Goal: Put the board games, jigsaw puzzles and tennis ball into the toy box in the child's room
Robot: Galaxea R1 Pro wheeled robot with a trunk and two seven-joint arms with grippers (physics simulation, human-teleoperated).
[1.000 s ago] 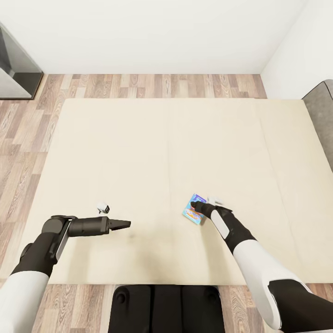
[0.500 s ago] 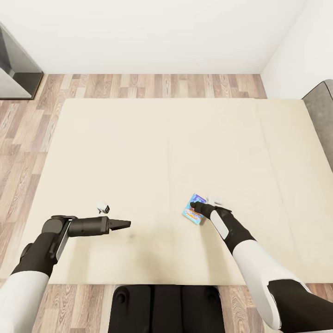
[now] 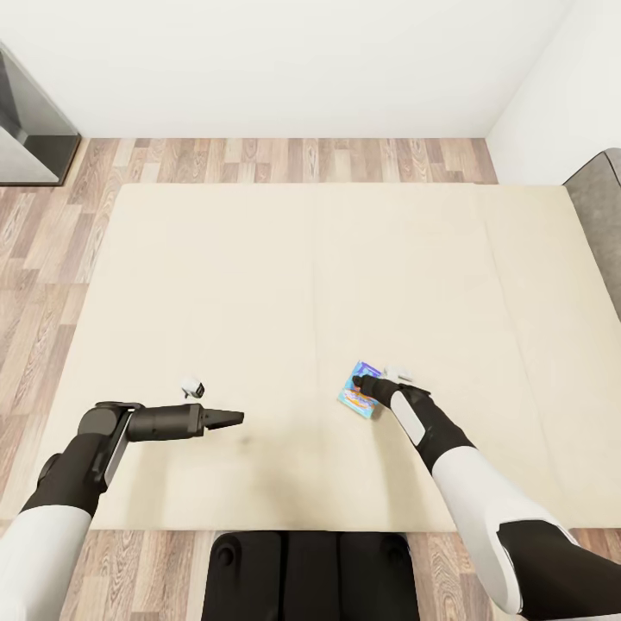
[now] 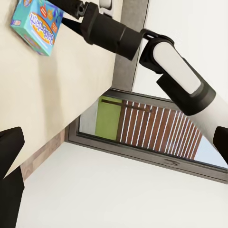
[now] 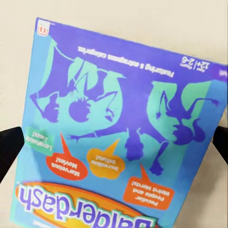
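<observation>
- My left claw [image 3: 231, 419] hovers over the near part of the bed [image 3: 259, 259], its fingers spread wide apart, gripping nothing.
- My right claw [image 3: 366, 385] sits on the small blue board game [image 3: 355, 394], fingers apart at either edge.
- The game lies flat, glossy card on smooth beige mattress.

Wood-plank floor [image 3: 52, 259] meets a white wall [image 3: 285, 60]; a dark-framed window [image 4: 142, 128] shows wooden slats.

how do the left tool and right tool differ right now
The right tool is down at the small blue board game on the bed, its fingers open either side of the box. The left tool hovers over bare mattress, away from the game and pointing sideways. Both are black.
</observation>
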